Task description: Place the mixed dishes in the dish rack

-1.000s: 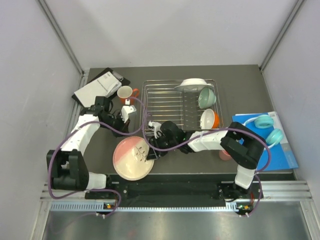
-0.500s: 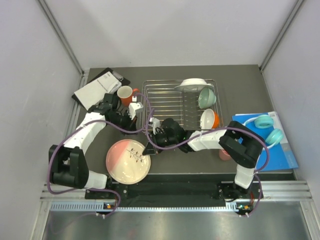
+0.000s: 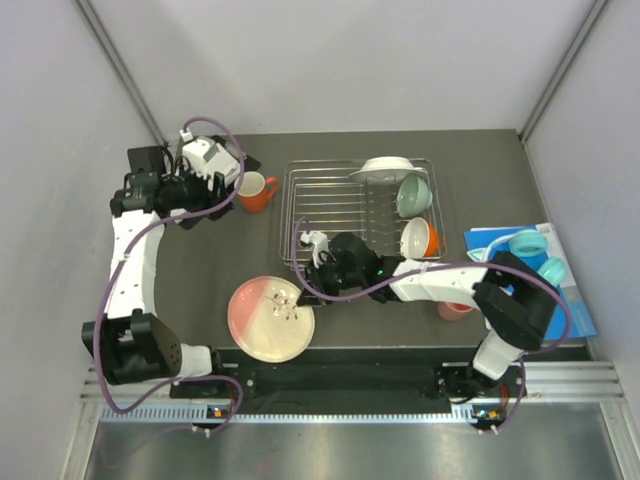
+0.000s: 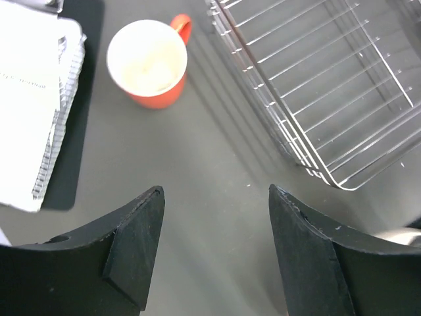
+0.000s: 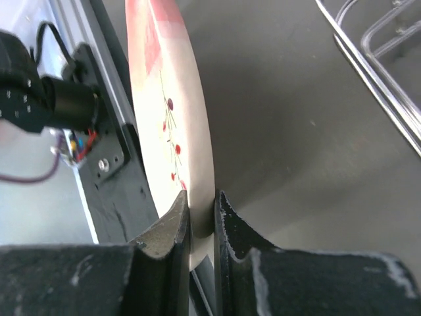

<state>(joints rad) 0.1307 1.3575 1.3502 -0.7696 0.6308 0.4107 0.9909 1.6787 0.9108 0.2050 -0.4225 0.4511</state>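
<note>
The pink-and-cream plate [image 3: 262, 325] with a leaf sprig is at the front of the table, tilted, and my right gripper [image 3: 298, 292] is shut on its right rim. In the right wrist view the plate [image 5: 168, 112] stands edge-on, its rim pinched in the right gripper [image 5: 201, 201]. My left gripper [image 3: 222, 180] hangs open and empty at the back left, above the orange mug [image 3: 255, 190]. In the left wrist view the mug [image 4: 148, 66] lies ahead of the open left gripper [image 4: 216, 192]. The dish rack [image 3: 330, 205] holds a white plate [image 3: 385, 168], a mint bowl [image 3: 413, 195] and an orange bowl [image 3: 420, 237]. A salmon-pink cup [image 3: 455, 310] peeks out behind the right arm.
A black-and-white booklet [image 4: 33, 99] lies left of the mug. Turquoise rings [image 3: 535, 255] rest on a blue sheet [image 3: 570, 305] at the right. The rack's wire corner [image 5: 381, 72] is close to the held plate. The black base rail [image 3: 350, 378] runs along the front.
My left arm has lifted away from the plate to the back left and its gripper has opened. The right gripper has shut on the plate's rim and shifted the plate slightly.
</note>
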